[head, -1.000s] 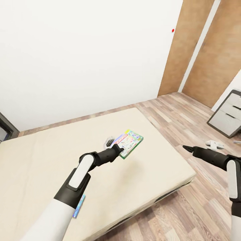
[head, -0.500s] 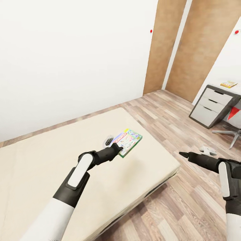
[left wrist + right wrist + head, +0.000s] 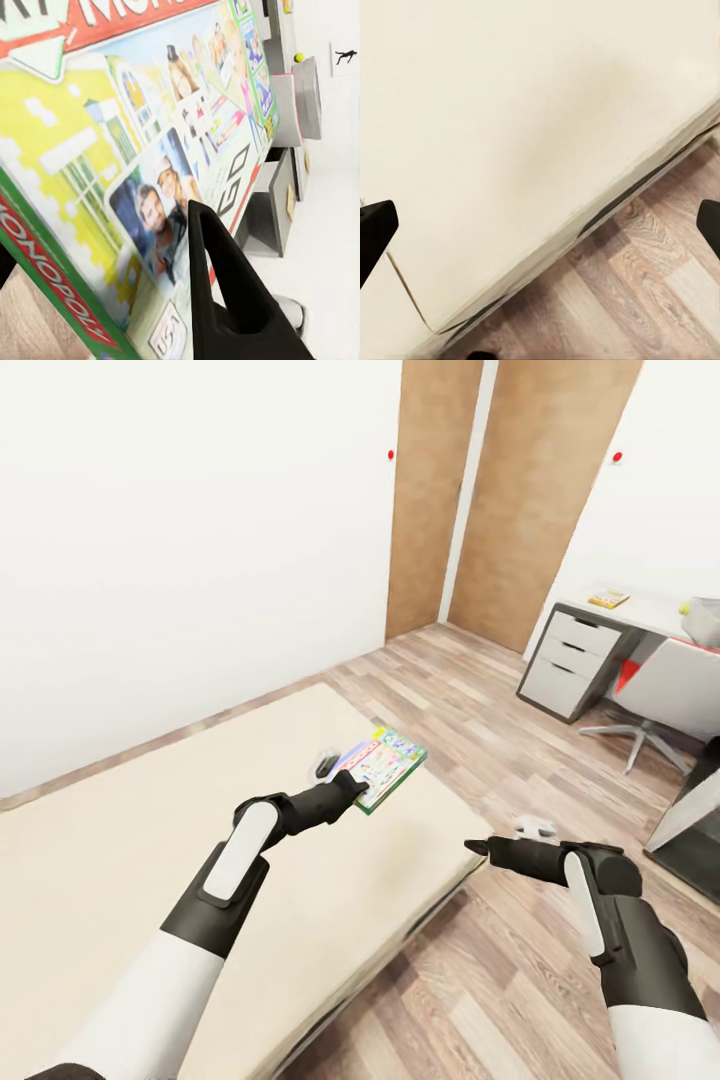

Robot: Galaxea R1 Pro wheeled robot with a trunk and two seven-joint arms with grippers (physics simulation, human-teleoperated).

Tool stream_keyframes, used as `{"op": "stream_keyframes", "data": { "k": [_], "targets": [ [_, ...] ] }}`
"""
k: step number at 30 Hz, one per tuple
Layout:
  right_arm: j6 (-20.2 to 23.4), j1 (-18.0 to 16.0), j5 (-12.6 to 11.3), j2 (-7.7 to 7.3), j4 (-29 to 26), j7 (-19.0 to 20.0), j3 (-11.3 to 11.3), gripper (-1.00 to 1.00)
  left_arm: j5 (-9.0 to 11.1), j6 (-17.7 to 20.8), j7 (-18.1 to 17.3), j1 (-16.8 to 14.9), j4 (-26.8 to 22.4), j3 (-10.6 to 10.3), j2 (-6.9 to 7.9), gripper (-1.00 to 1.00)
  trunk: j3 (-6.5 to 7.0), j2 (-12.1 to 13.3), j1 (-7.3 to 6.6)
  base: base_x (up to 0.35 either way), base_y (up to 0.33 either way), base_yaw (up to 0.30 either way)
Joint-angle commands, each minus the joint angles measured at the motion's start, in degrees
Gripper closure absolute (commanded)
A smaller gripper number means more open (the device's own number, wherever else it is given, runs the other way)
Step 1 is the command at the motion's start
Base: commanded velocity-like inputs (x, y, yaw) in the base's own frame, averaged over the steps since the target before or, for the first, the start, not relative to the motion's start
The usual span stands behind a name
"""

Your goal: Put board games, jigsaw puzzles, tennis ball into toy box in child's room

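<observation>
Left gripper [image 3: 352,792] with fingers clamped on one edge of the Monopoly board game [image 3: 385,765], held clear above the beige bed [image 3: 120,840]. The box is probably light and stiff, its glossy lid likely slippery; held at one edge it may sag or twist, so a deeper bite on the rim seems safer. Right gripper [image 3: 480,848], fingers wide apart and empty, hangs over the bed's edge and wood-plank floor [image 3: 470,720]. Beyond: the table [image 3: 600,622] with white drawers, a yellow-green tennis ball [image 3: 684,607] on its top, wooden doors [image 3: 530,490].
</observation>
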Motion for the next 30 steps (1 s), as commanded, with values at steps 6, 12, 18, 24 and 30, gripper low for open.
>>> {"op": "stream_keyframes", "data": {
  "k": [6,12,18,24,30],
  "targets": [
    [0.3,0.2,0.1,2.61,3.2,-2.4,2.8,-1.00,0.7,0.0,0.6,-0.2,0.2,-0.2,-0.22,1.00,1.00,2.3,-1.30,0.000,0.000,-0.282],
    [0.3,0.3,0.2,3.55,5.7,-4.2,5.9,-1.00,0.7,0.0,0.5,-0.3,0.7,-0.3,-0.39,1.00,1.89,4.3,-2.40,0.000,0.000,-0.282],
    [-0.7,0.4,0.0,3.88,6.6,-4.5,7.4,-1.00,0.7,0.1,0.2,-0.4,1.4,-0.6,-0.58,1.00,1.89,4.3,-2.40,0.000,0.000,-0.282],
    [-1.1,0.7,-0.1,3.97,6.9,-4.6,7.8,-1.00,0.9,0.1,0.0,-0.4,1.6,-0.8,-0.68,1.00,1.89,4.3,-2.40,0.000,0.000,-0.154],
    [-1.0,0.7,-0.2,3.93,6.9,-4.7,7.9,-1.00,0.9,0.1,0.0,-0.4,1.6,-0.9,-0.71,1.00,1.89,4.3,-2.40,0.000,0.000,-0.030]
  ]
}}
